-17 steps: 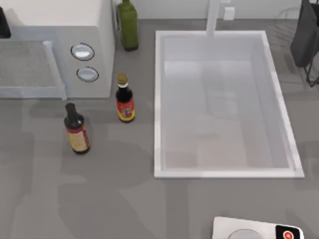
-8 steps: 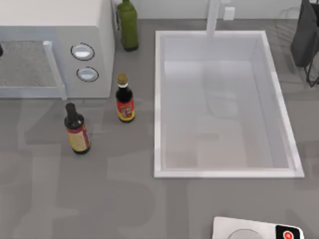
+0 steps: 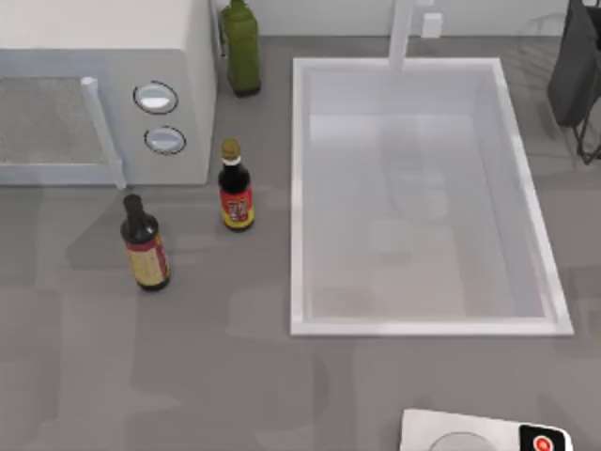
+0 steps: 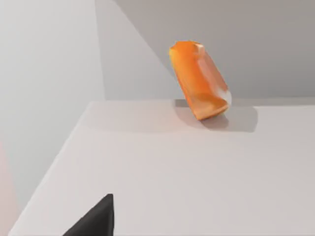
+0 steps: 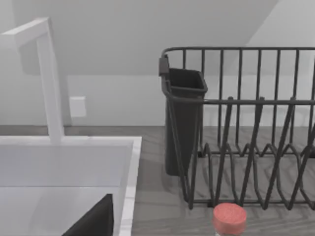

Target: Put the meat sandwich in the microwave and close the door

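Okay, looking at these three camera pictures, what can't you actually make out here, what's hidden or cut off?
- The microwave: cut by the top view's left edge; from above, whether the door is fully shut is unclear.
- The orange thing: in the left wrist view its far side is hidden, and what white surface it rests on is unclear.
- Left gripper: one dark finger, cut by the frame edge.
- Right gripper: likewise.
- White slab: cut by the top view's bottom edge.

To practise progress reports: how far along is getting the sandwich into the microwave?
Done: unclear; an orange thing lies on a white surface, which one is unclear, and the microwave's inside is not seen. In hand: nothing visibly held. Left: the door looks nearly flush; confirm it is shut.
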